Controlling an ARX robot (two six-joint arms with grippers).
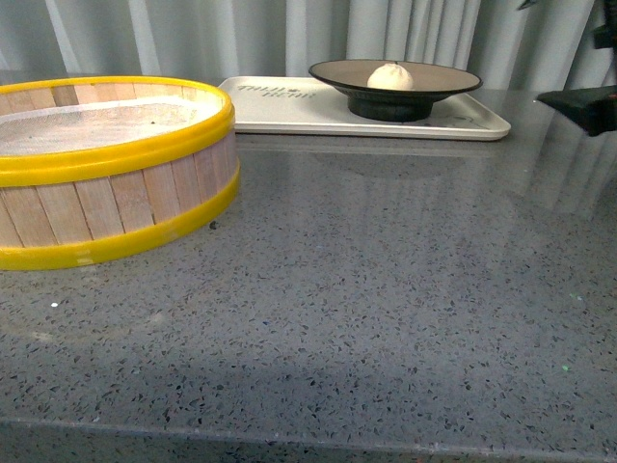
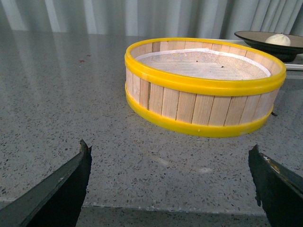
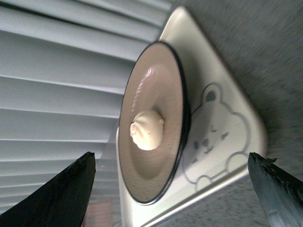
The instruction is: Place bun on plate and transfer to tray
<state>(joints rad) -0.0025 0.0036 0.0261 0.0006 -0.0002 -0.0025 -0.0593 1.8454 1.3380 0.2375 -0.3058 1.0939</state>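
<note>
- Cream-white bun [image 1: 391, 76] sits in the middle of the tan-brown plate [image 1: 434, 75], and the plate stands on the tray [image 1: 280, 111] at the upper centre of the front view, toward the tray's right end.
- Judging by that, both halves of my task look done: bun on plate, plate on tray. The step in hand is getting clear.
- My right gripper [image 3: 170, 189] hangs with its jaws wide and nothing between them; the wrist view looks past them at the bun, plate and tray. In the front view only a dark piece of that arm shows at the right edge, apart from the tray.
- My left gripper [image 2: 170, 189] is also spread wide and empty, low over the grey desk [image 1: 366, 289], facing the yellow-rimmed steamer basket [image 2: 203, 85].
- The right wrist view is blurred, so I would guess rather than swear that the plate's foot lies fully inside the tray rim.
- Next calls for drawing the right arm away without brushing the plate.
</note>
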